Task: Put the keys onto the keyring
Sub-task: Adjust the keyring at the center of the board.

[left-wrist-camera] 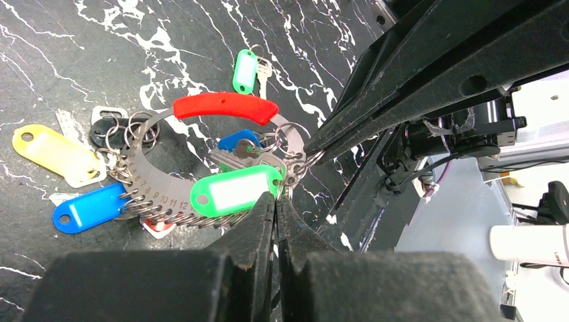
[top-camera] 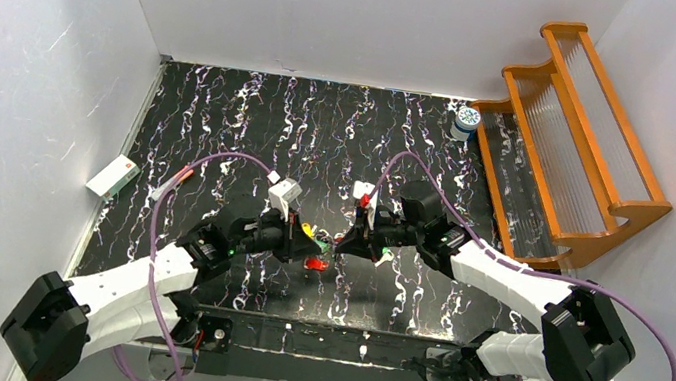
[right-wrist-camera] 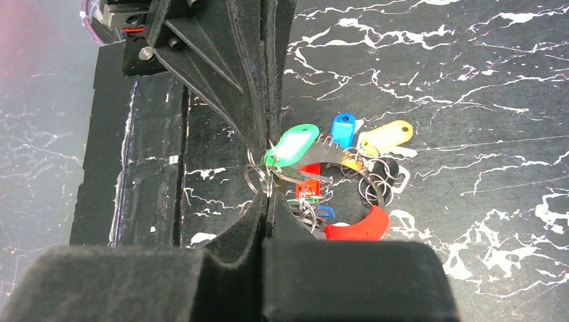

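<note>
A bunch of keys with coloured tags is held up above mid-table between both grippers. A large green tag (left-wrist-camera: 235,191), a blue tag (left-wrist-camera: 87,209) and a yellow tag (left-wrist-camera: 54,153) hang round a grey numbered gauge plate (left-wrist-camera: 151,188) with a red curved piece (left-wrist-camera: 225,107). A blue-headed silvery key (left-wrist-camera: 235,153) sits in the middle. A green-tagged key (left-wrist-camera: 246,70) lies apart, further out. My left gripper (left-wrist-camera: 276,194) is shut on the thin keyring (right-wrist-camera: 255,178) by the green tag. My right gripper (right-wrist-camera: 268,192) is shut on the same small loops from the opposite side.
A white box (top-camera: 112,175) lies at the table's left edge. A white-and-blue jar (top-camera: 467,121) stands at the back right beside an orange wooden rack (top-camera: 573,145). White walls close in the left, back and right sides.
</note>
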